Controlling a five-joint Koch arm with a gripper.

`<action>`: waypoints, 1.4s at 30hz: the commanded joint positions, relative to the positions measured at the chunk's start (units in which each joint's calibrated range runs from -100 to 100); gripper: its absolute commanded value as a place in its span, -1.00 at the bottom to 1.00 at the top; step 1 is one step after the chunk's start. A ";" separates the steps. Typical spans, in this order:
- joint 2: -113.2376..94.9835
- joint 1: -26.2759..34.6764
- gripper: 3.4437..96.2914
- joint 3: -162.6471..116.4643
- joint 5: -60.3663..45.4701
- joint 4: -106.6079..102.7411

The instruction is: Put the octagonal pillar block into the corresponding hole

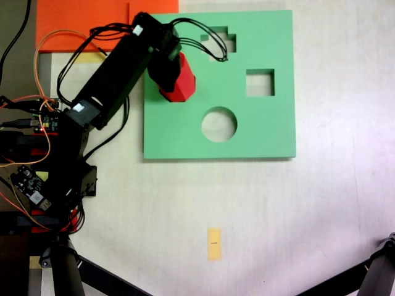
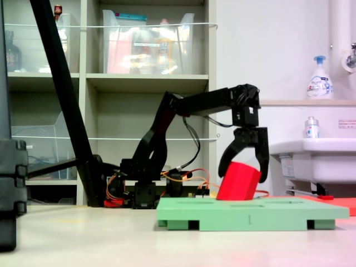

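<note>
My gripper (image 1: 173,79) (image 2: 243,175) is shut on the octagonal pillar block (image 1: 184,83) (image 2: 239,183), a bright red prism. In the second exterior view the block hangs tilted, its lower edge at or just above the top of the green foam board (image 1: 271,135) (image 2: 250,214). Seen in the first exterior view, block and gripper are over the board's left part, left of the square cutout (image 1: 260,82) and above the round cutout (image 1: 219,124). A stepped cutout (image 1: 217,43) lies behind, partly crossed by cables. The corresponding hole is hidden; no eight-sided cutout shows.
In the first exterior view, an orange sheet (image 1: 92,18) lies at the top left. The arm's base, circuit boards and wires (image 1: 37,129) fill the left edge. A yellow tag (image 1: 214,243) lies below the board, and tripod legs (image 1: 382,271) cross the bottom corners.
</note>
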 commanded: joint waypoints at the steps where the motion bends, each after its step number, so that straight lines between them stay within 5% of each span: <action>1: -0.43 0.15 -0.21 2.53 -1.56 -0.29; 30: 0.13 1.22 -0.22 1.13 -14.85 -0.29; 42: -1.96 1.17 -0.16 0.93 -10.55 -0.29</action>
